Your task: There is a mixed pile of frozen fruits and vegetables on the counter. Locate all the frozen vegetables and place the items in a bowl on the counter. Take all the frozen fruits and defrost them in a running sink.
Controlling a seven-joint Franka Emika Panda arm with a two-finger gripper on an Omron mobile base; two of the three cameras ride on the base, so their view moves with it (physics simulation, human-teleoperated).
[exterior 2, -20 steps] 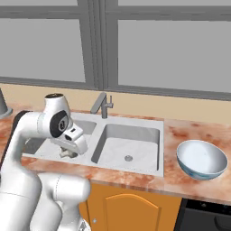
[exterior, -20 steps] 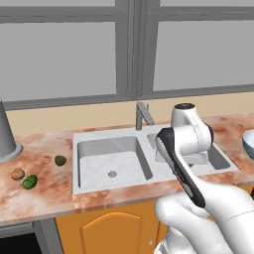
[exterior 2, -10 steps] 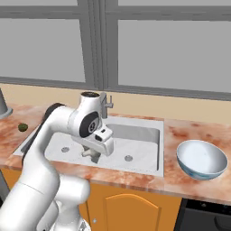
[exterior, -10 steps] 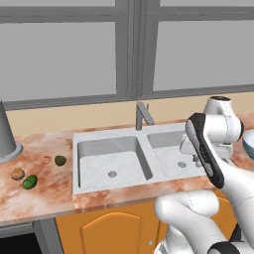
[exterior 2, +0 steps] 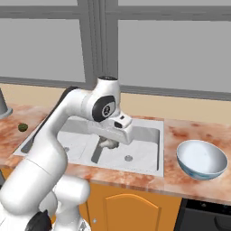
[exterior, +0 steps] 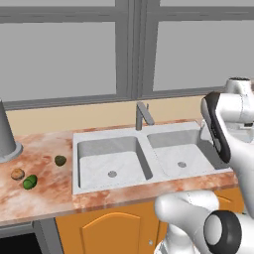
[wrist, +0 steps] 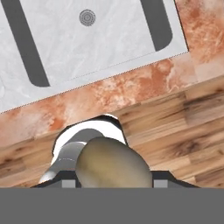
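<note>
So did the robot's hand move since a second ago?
Yes. In the right base view the gripper has swung right, from the left sink basin toward the bowl. It holds the mushroom.

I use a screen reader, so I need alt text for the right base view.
A white robot arm reaches over a grey double sink, its end effector shut on a pale mushroom above the basin. A white-blue bowl sits on the reddish counter to the right; a dark olive ball lies far left.
</note>
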